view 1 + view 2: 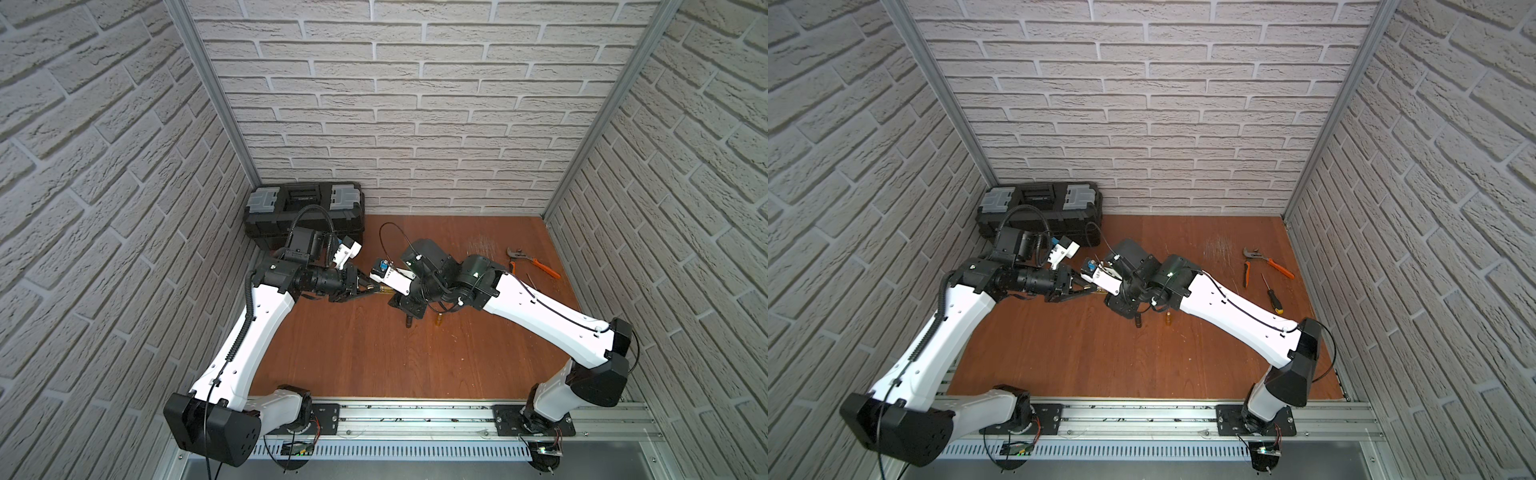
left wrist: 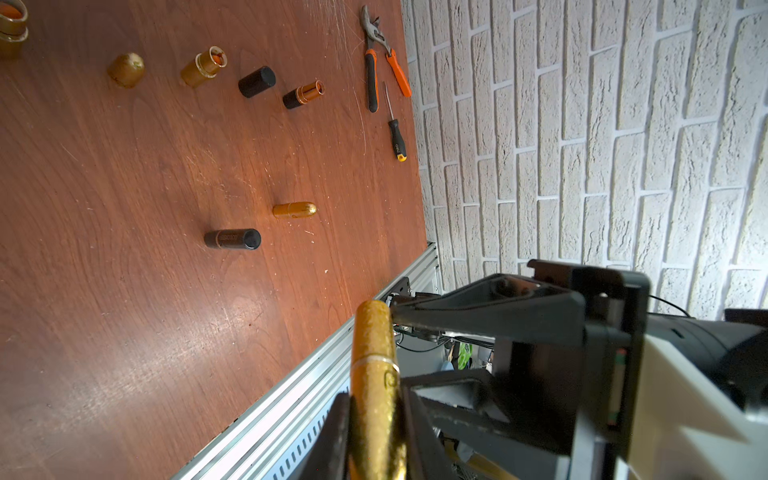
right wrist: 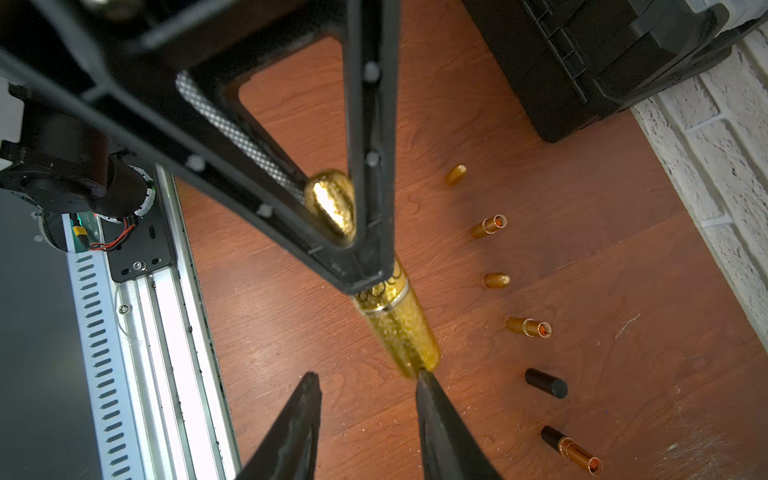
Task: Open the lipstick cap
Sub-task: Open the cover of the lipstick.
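Left claw (image 3: 361, 270) clamped on the gold lipstick (image 3: 399, 328), held off the table (image 1: 374, 353), mid-scene between the arms. Long axis runs straight from left claw to right claw (image 3: 365, 378). Free end touches one right finger (image 3: 428, 386), off-centre in the gap. Right claw part open, gripping nothing. Free end is likely the cap. Loose caps (image 3: 496, 280) and opened sticks (image 3: 530, 327) lie below; nothing obstructs.
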Available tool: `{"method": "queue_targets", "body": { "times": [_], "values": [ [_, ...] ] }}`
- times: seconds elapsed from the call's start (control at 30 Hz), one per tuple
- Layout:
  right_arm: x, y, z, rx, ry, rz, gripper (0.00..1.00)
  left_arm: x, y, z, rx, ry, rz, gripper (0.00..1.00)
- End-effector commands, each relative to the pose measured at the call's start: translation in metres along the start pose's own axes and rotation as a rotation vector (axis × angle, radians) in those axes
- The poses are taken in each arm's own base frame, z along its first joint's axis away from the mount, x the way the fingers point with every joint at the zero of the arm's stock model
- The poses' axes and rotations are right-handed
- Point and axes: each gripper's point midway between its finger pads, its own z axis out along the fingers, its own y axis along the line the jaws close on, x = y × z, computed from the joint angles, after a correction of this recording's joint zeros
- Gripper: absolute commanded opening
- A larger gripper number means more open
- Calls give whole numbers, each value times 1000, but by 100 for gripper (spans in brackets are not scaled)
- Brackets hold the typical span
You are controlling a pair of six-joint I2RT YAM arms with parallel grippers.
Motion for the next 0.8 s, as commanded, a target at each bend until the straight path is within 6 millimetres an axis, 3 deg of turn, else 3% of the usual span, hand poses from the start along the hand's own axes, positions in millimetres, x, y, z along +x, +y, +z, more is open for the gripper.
{"method": "queue_targets", "body": {
  "times": [0.0,0.17,0.4,0.77],
  "values": [
    [-19,-6,-1,10,-57,-25,40,3,-14,0,78,12,26,18],
    [-17,-18,6,56,-38,-32,40,4,-14,1,82,24,19,18],
    [-22,-16,13,22,-51,-27,38,4,-15,1,88,30,18,17],
    [-21,-11,0,-4,-58,-31,19,-1,-8,2,84,29,-4,15]
  ]
}}
